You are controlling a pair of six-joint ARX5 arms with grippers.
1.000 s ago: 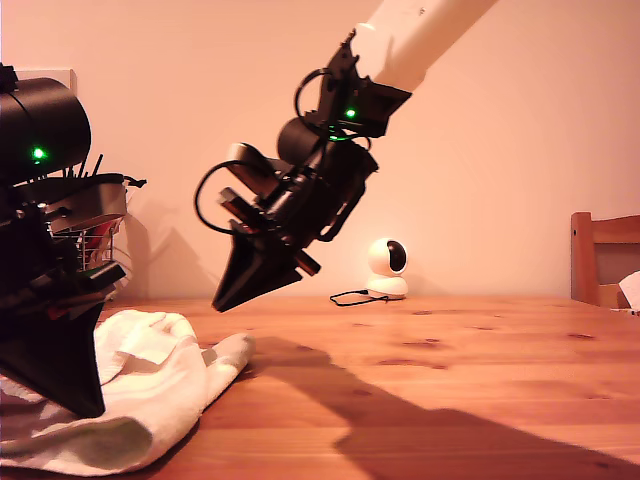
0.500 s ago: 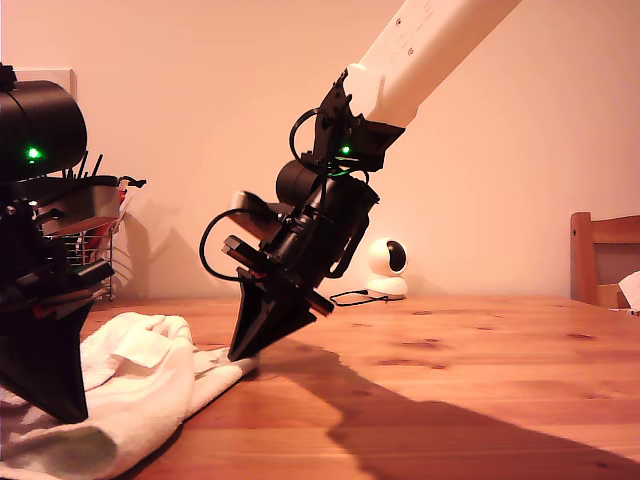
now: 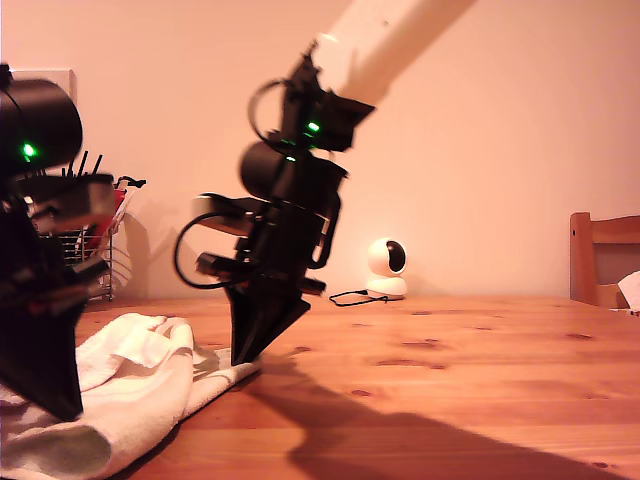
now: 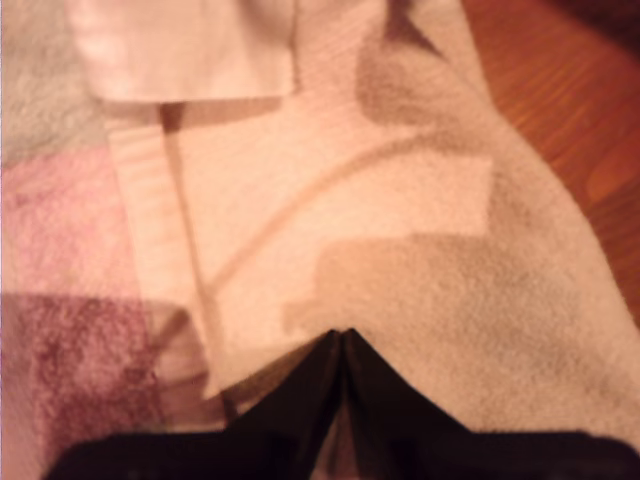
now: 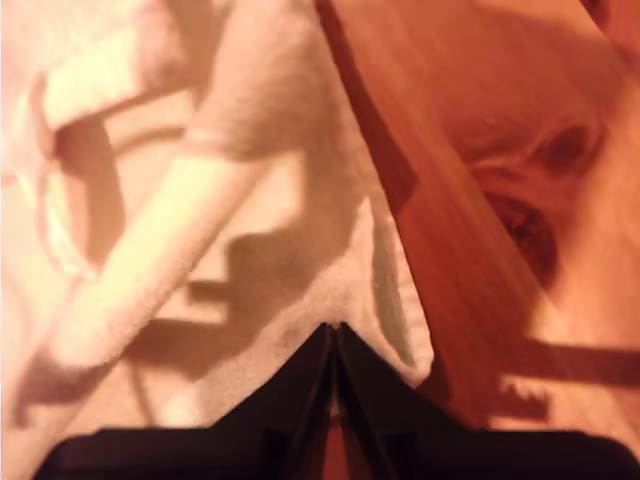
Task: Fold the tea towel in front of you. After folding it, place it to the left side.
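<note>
- The towel lies rumpled on the tabletop at the exterior view's left, not yet folded flat.
- My second gripper has its jaws drawn together to a point at the towel's corner nearest the bare wood. A thin edge of cloth may be pinched there, but I cannot tell for sure.
- My first gripper also shows jaws closed to a point, pressing down on the middle of the towel beside a folded-over flap. Whether cloth is caught between them is hidden.
- In the exterior view the second gripper touches the towel's far corner; the first stands on the near bulk.
- Step in hand, as I judge: securing a corner to start a fold.
- Next move calls for a confirmed pinch, then lifting that corner across the cloth while the other gripper steadies it.
</note>
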